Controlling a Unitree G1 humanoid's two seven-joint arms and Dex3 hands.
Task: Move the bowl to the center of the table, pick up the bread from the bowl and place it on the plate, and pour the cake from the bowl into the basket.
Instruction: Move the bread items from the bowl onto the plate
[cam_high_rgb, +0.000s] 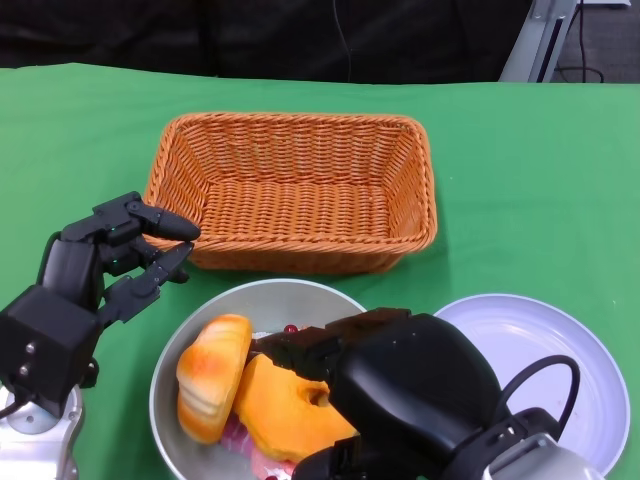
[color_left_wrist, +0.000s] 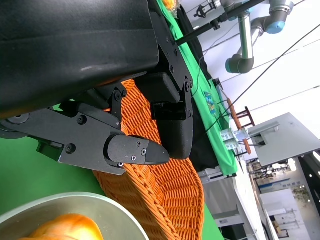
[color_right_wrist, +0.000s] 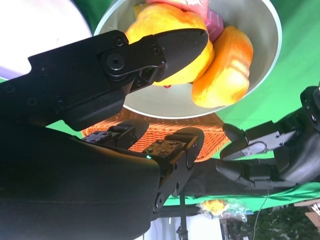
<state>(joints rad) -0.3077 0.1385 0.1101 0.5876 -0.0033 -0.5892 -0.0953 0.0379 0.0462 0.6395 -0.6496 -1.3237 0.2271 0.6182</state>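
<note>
Your right robot hand (cam_high_rgb: 375, 370) hangs over the near side of the round grey metal bowl (cam_high_rgb: 270, 300), its fingers reaching onto the orange ring-shaped bread (cam_high_rgb: 285, 410). The right wrist view shows one finger (color_right_wrist: 172, 45) lying across the bread's top and the others spread below the bowl's rim with nothing between them, so judge the bread as not yet gripped. The bowl sits on the green cloth surface (cam_high_rgb: 520, 180) just in front of the orange woven wicker basket (cam_high_rgb: 290, 190), with the pale lilac round plate (cam_high_rgb: 545, 350) beside it to the right.

To do the pick well, bring the thumb side under or against the bread's edge before you close. Pressing from above alone would only push it down. A golden ridged loaf-shaped cake (cam_high_rgb: 212, 375) leans against the bread, so lift straight up and slowly, or it may roll. Your left robot hand (cam_high_rgb: 110, 265) waits beside the bowl, fingers nearly closed and empty; it could steady the rim.
</note>
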